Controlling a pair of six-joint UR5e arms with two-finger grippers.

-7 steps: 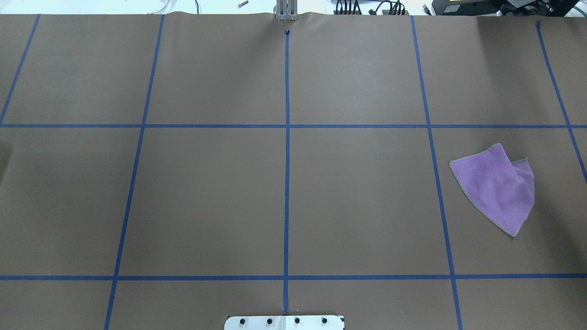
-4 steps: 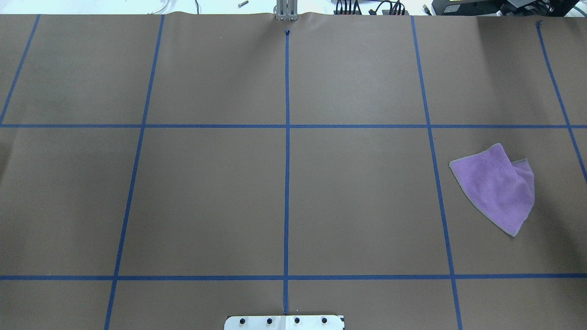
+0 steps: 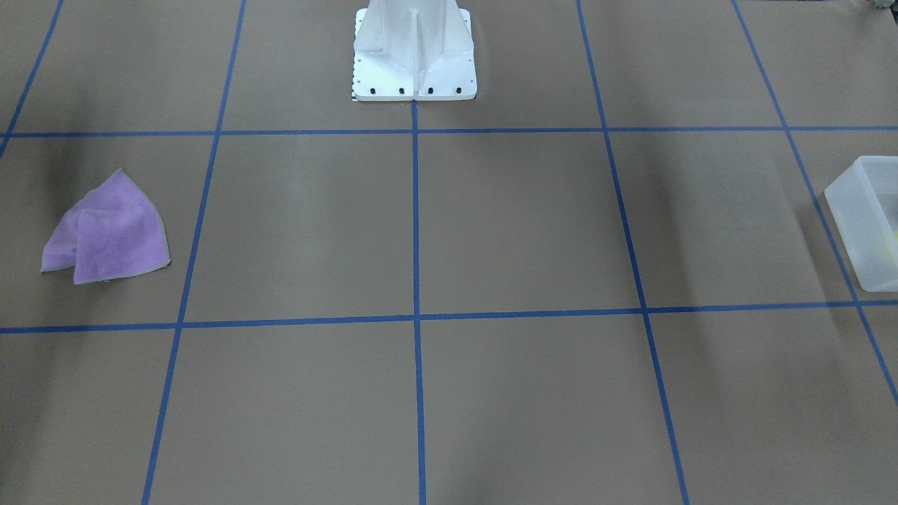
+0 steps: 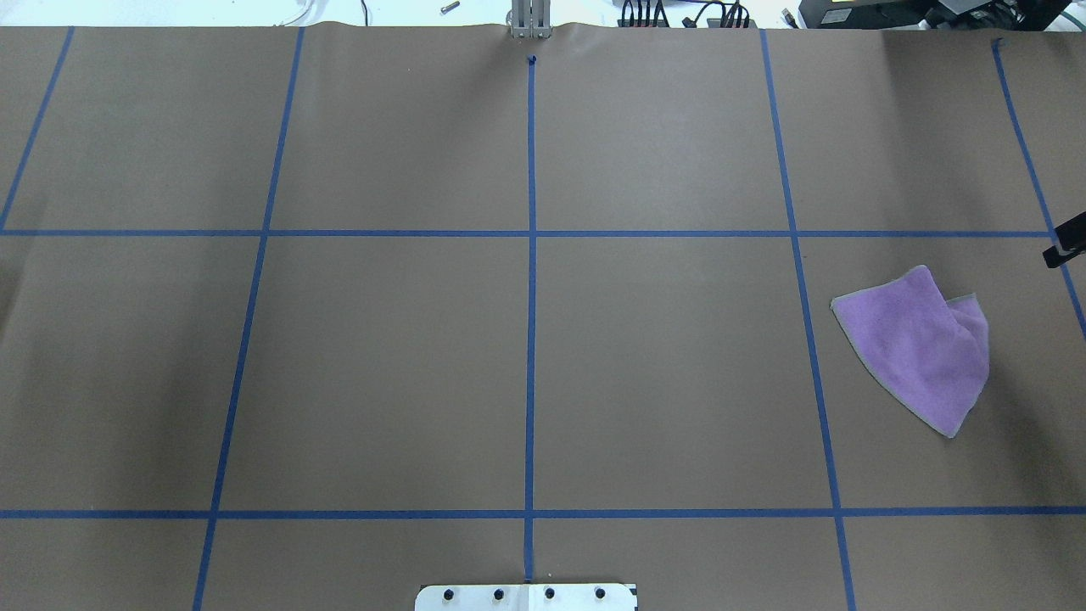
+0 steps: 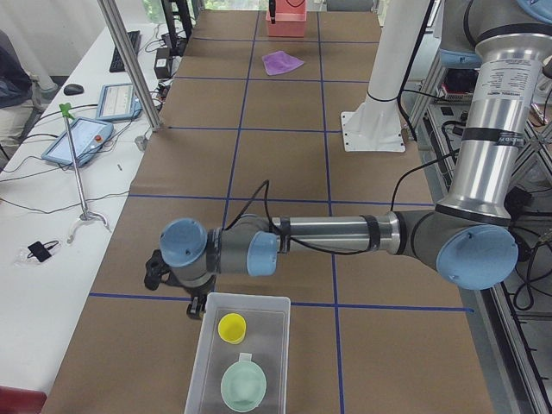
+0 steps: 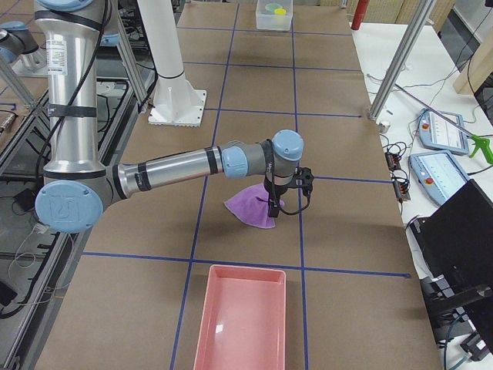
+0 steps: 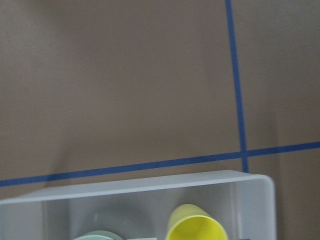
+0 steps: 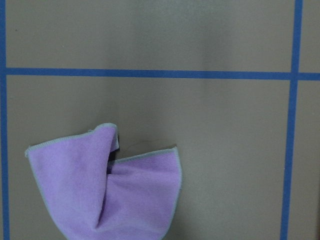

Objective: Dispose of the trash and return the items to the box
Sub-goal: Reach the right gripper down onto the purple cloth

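The box (image 5: 204,347) is a frosted-white bin at the table's end on my left; it also shows in the front-facing view (image 3: 863,217) and the left wrist view (image 7: 150,186). Inside it stand the yellow cup (image 5: 232,327), also in the left wrist view (image 7: 196,227), and the mint-green bowl (image 5: 242,386). My left gripper (image 5: 195,307) hangs just above the box's near rim; I cannot tell whether it is open or shut. My right gripper (image 6: 276,206) hangs over a crumpled purple cloth (image 6: 250,211), which also shows in the right wrist view (image 8: 110,190); its state is unclear too.
A pink tray (image 6: 239,324) lies at the table's end on my right, near the cloth (image 4: 920,348). The white robot base (image 3: 414,63) stands at the middle of the near edge. Blue tape lines grid the brown table cover.
A small dark part of the right arm has come into the overhead view at its right edge, above the cloth. The cloth has not moved.
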